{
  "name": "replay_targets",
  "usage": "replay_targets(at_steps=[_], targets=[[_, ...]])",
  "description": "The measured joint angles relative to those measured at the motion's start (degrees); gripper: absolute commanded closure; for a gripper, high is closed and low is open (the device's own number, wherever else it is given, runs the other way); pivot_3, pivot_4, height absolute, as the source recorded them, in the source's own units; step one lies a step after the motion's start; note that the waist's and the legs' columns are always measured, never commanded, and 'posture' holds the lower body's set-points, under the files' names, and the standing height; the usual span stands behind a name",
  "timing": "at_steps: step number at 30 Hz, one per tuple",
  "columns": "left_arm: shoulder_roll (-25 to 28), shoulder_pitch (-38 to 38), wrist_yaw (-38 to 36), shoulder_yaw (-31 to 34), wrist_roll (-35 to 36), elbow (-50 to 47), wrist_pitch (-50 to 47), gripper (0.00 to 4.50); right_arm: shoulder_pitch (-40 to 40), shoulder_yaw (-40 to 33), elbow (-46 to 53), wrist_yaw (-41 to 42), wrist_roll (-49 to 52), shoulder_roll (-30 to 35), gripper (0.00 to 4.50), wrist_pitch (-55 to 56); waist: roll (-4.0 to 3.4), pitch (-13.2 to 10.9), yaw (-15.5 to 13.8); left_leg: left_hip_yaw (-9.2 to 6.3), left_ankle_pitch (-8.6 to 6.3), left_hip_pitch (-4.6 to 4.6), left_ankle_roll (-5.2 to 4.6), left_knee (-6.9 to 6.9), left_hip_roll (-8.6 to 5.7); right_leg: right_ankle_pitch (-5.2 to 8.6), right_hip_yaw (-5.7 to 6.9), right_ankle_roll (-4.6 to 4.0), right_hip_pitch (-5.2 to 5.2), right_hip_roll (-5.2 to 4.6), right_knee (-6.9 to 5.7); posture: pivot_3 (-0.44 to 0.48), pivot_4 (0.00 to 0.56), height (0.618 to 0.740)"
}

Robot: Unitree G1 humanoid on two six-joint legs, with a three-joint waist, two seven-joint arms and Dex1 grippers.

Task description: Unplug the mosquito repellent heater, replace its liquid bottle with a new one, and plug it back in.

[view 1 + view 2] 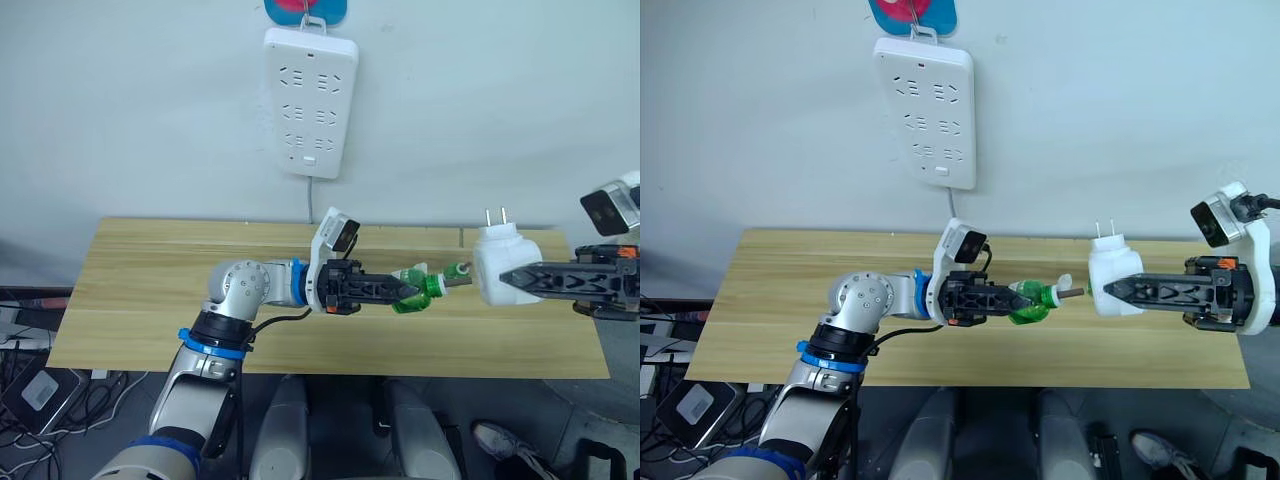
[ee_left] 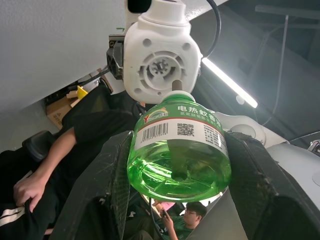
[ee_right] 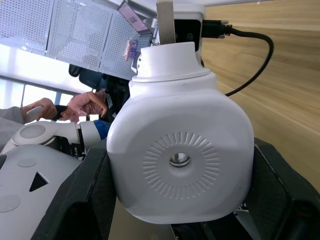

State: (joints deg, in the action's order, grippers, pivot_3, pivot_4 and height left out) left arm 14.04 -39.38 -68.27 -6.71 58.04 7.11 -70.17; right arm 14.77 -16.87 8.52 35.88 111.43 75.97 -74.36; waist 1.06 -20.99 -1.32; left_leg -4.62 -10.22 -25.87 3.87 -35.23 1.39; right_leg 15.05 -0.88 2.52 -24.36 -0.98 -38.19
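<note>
Left hand (image 1: 415, 290) is closed on its liquid bottle (image 1: 420, 291), with one black finger on each side of the round green body. Right hand (image 1: 505, 277) is closed on the mosquito repellent heater (image 1: 497, 266), which it holds by the flat sides. Both things are in the air above the bench (image 1: 150, 290), over its right half and nearer the front edge than the back edge. The heater's two prongs point up, and its bottle opening faces the left hand.

The bottle seems to be just outside the socket, or at its mouth: the thin dark wick (image 1: 1072, 293) bridges the short space between the neck and the heater. So the step in hand is probably to fit the bottle into the unit. To do it well, the right hand should bring the heater straight in along the line of the wick, without tilting, because the wick is thin and could bend or break inside the ribbed socket (image 2: 161, 70). The left hand should only keep the bottle steady.

The bottle is translucent green plastic, smooth and round, with liquid inside and a white printed label (image 2: 177, 131); it may slip, so the grip must stay firm. The heater is glossy white plastic, rounded, with a domed face that has fine radial lines around a small center hole (image 3: 179, 159).

The white power strip (image 1: 309, 100) hangs on the wall above the back edge.
</note>
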Motion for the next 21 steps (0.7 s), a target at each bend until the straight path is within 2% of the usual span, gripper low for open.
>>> replay_targets(at_steps=[21], targets=[[-0.72,-0.35,0.17,-0.17,-0.81,0.01,0.53,2.15,-1.26,1.39,4.68,-2.78,0.17,-2.30,1.50,4.19,0.00,0.00,-0.02,-0.03,-0.01,0.00,-0.04,-0.80,0.00,-0.01,-0.06,0.07,0.00,0.00,-0.70,0.101,0.328,0.740]])
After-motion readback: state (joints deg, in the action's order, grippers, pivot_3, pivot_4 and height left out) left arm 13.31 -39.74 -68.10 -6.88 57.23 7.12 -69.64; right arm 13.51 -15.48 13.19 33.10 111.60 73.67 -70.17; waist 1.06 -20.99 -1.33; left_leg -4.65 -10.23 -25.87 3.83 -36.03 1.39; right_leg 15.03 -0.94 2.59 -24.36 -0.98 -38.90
